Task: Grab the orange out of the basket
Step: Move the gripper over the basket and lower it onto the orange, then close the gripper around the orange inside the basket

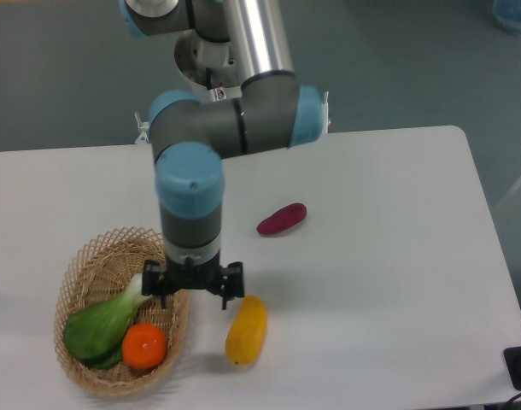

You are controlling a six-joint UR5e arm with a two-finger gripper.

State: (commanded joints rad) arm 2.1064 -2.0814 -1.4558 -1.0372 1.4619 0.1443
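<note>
Arm lowered, jaws apart, downward

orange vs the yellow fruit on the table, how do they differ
The orange is round and bright orange; the yellow fruit is elongated and yellow-orange. The orange sits inside the basket against a leafy green vegetable; the yellow fruit lies alone on the bare table, outside the basket. The yellow fruit is the longer of the two. Both look smooth-skinned, and neither is held by the tool.

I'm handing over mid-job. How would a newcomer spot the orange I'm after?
Find the wicker basket at the table's front left. The orange lies at its near end, against a leafy green vegetable. It is round and glossy, unlike the elongated yellow fruit outside the basket.
</note>
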